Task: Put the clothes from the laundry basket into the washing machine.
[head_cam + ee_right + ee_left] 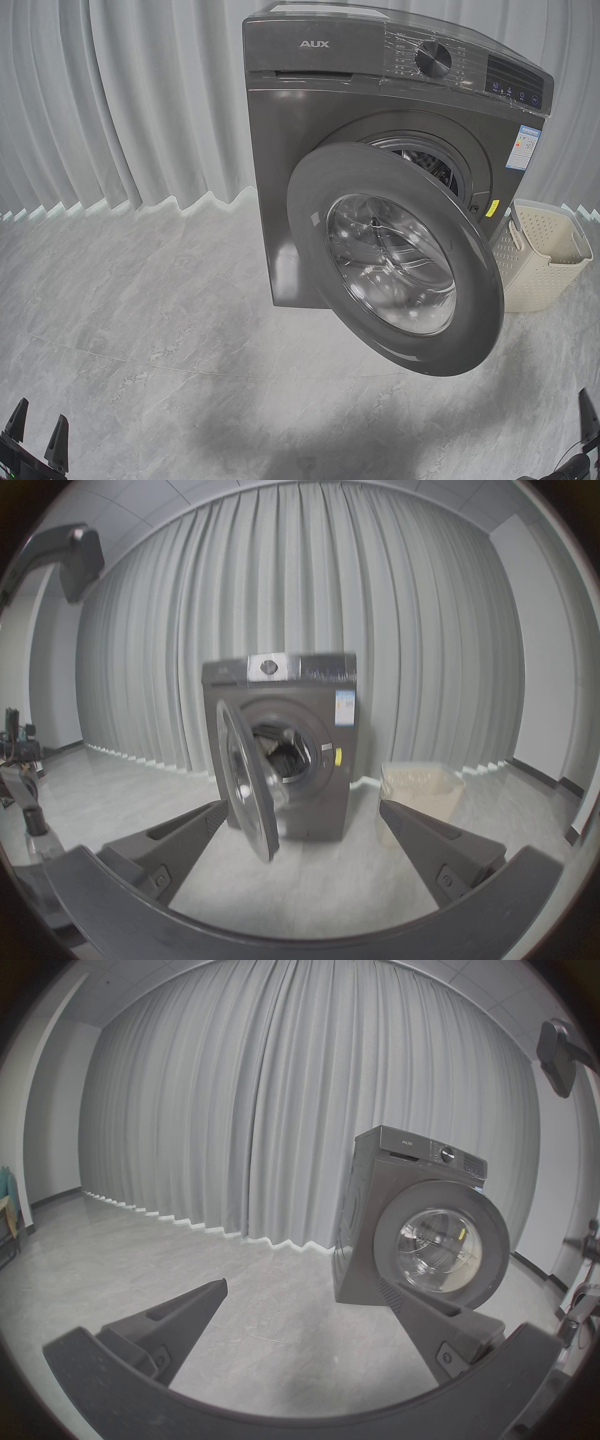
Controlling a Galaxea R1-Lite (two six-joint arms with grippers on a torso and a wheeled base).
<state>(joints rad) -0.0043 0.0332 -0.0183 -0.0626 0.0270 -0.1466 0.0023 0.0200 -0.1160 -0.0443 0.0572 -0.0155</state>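
1. Clothes: a dark and light bundle inside the drum of the washing machine.
2. Door is swung wide open, hinged at 9 o'clock of the port.
3. Laundry basket stands on the floor at 3 o'clock of the machine, just beside it. Its perforated walls are bare and its bottom is hidden.
4. Left gripper: low at 7 o'clock in the head view, fingers spread wide, holding nothing, well apart from the machine.
5. Right gripper: low at 5 o'clock, fingers spread wide, nothing held.

Dark grey washing machine; cream laundry basket with dotted perforations; pale grey marble-veined floor; white pleated curtain; dark clothes
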